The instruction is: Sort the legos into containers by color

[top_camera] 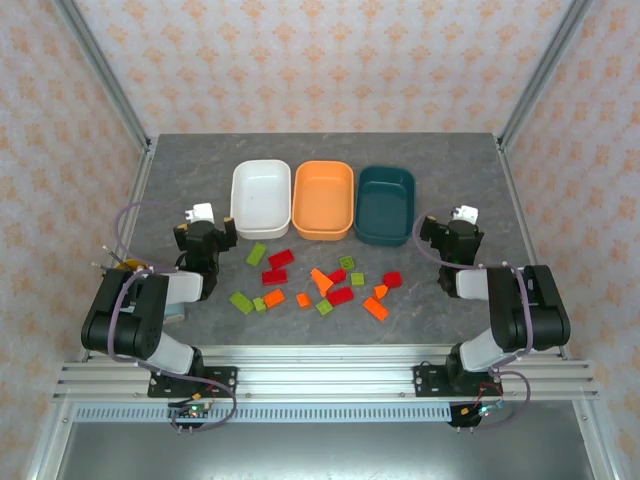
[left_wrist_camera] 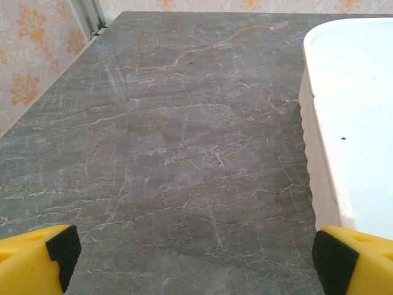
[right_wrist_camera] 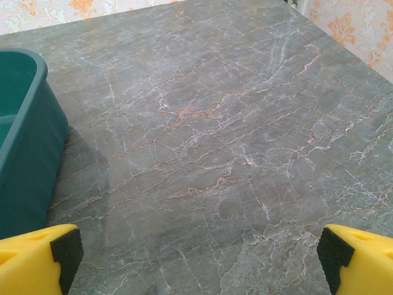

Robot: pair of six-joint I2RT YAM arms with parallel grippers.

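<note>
Left gripper (left_wrist_camera: 198, 258): frame left, jaws wide apart over grey marbled worktop (top_camera: 180, 180). White tub (top_camera: 261, 197), orange tub (top_camera: 323, 199), dark teal tub (top_camera: 385, 204): side-by-side row, upper centre. Legos (top_camera: 321, 281): red, orange and light green, scattered on the worktop below the tubs. Right gripper (right_wrist_camera: 196, 258): frame right, jaws wide apart.

Setting: a robotics lab test cell, dressed to look like a home. I am viewing a grey marble-patterned tabletop (top_camera: 200, 170) sitting inside an enclosure. Bare aluminium posts (top_camera: 108, 72) are framing it. Flat panels (top_camera: 320, 60) printed with an orange floral wallpaper pattern are standing in for walls. A slotted aluminium rail (top_camera: 320, 375) is carrying both arm bases, with cables (top_camera: 205, 405) hanging loose below. The yellow, black-padded left claw (left_wrist_camera: 193, 258) and right claw (right_wrist_camera: 196, 258) are hanging above the stone-look surface.
</note>
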